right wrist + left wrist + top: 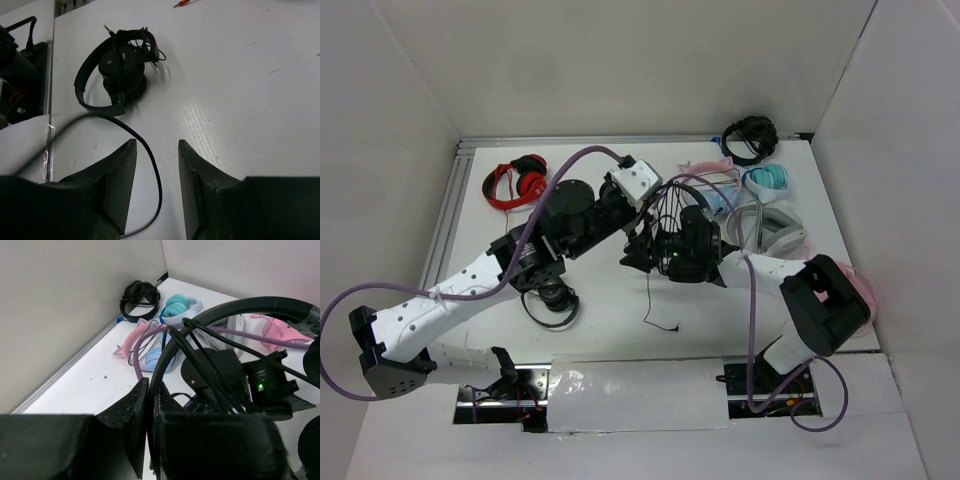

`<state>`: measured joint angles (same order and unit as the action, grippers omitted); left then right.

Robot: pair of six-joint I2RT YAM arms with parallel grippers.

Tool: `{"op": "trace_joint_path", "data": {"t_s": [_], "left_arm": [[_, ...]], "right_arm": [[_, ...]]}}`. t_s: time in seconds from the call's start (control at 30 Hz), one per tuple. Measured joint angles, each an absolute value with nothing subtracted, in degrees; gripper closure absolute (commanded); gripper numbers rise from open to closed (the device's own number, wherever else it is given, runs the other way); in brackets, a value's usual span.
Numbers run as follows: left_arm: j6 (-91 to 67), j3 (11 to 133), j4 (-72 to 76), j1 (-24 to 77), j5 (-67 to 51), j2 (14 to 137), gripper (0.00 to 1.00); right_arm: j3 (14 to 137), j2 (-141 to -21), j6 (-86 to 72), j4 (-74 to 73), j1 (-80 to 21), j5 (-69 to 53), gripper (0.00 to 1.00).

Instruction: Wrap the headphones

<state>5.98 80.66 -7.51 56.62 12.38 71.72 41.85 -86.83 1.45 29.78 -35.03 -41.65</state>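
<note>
Headphones (235, 305) are up off the worktop (610, 335), beyond and to the right of the small black pair (555, 302), hanging between the two arms. Left gripper (150, 405) is clamped fully closed on the headband, low on the arc. Right gripper (157, 170) is roughly half open with nothing in it, pointing nearly level to the left, above the worktop and some way from the small black pair. A few turns of cable (648, 300) are draped over the headband. The loose tail drops to the worktop right of the small black pair and ends in the jack (676, 329). My read on handling: light overall. The headband is springy but thin, so don't lever on it. Earcups probably swivel and are a poor grab point. The cable is limp and slick-looking, holds no shape, and will slide off the band unless kept taut. I'd keep the left grip on the band as the anchor and take the tail with the right a little above the jack, pinching lightly. Risk: loops slipping off, or the tail snagging on the small black pair.
</note>
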Motion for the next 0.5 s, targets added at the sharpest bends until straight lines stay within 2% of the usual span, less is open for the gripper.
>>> {"op": "trace_joint_path", "data": {"t_s": [0.4, 0.43, 0.5], "left_arm": [[4.27, 86.87, -8.69, 56.27, 15.99, 71.40, 1.00], [4.32, 87.26, -8.51, 56.23, 16.43, 71.24, 1.00], [4.34, 87.96, -8.49, 55.88, 17.28, 71.11, 1.00]], "right_arm": [[33.89, -94.11, -9.67, 42.39, -42.63, -40.82, 0.55], [33.19, -94.11, -10.41, 43.38, -43.13, -40.56, 0.56], [31.29, -94.11, -12.29, 45.71, -43.75, -39.68, 0.64]]}}
